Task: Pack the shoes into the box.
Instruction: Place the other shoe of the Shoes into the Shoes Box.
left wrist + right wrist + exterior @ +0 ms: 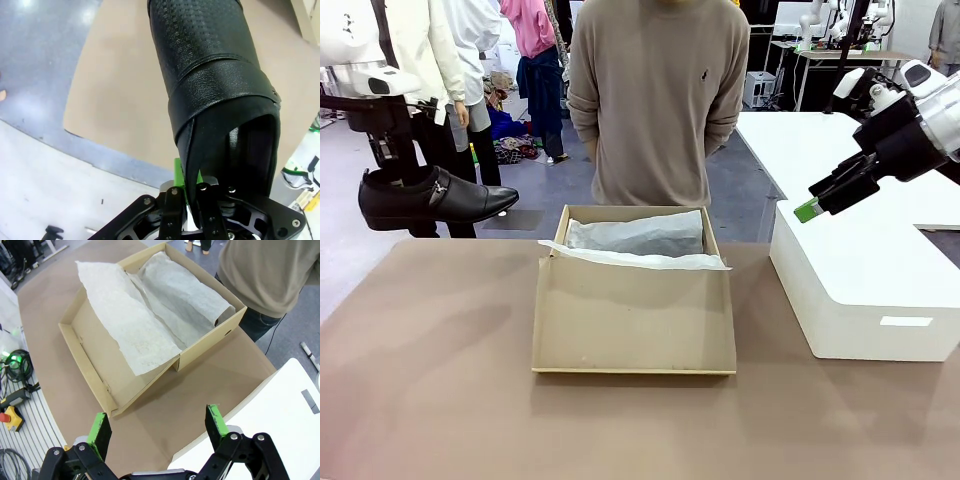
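Shoe [435,197] hangs at upper left of the front view, well left of the box [633,320] at centre; right jaws stand spread at upper right. Left wrist view: left jaws are clenched on the shoe's [215,75] thin heel rim, so it could pivot or slip. Right wrist view: tissue paper [130,325] draped across the box [95,360] may snag the toe.

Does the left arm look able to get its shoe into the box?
Probably yes. The box lies open, only tissue paper showing inside, and nothing stands between it and the shoe that the left claw holds up off to one side.
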Available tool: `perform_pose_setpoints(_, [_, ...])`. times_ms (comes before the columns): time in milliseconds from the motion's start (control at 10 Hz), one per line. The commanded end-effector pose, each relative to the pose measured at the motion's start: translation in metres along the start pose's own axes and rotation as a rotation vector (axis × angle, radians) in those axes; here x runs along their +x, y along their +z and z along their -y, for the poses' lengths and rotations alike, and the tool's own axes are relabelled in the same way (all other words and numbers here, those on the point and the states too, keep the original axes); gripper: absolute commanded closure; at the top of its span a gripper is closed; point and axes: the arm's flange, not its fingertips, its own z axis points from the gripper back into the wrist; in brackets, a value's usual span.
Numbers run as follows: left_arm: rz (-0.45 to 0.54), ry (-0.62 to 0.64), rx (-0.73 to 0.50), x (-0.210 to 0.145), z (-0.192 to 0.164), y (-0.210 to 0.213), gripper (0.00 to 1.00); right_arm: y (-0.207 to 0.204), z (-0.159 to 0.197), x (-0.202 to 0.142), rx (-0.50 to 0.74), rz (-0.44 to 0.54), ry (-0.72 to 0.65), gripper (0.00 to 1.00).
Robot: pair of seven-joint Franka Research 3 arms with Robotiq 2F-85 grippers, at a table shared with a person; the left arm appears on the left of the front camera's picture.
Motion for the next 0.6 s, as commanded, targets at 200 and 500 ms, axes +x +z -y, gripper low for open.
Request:
perform_pose_setpoints(200, [-0.004,0.000,-0.007,0.001,-0.002,-0.004,1.00,-0.001,0.003,0.001,0.015,0.027,0.008,0.00])
perform_pose_setpoints(500, [-0.004,0.378,0.055,0.014,0.028,0.022,1.00,-0.001,0.003,0.001,0.015,0.027,0.008,0.00])
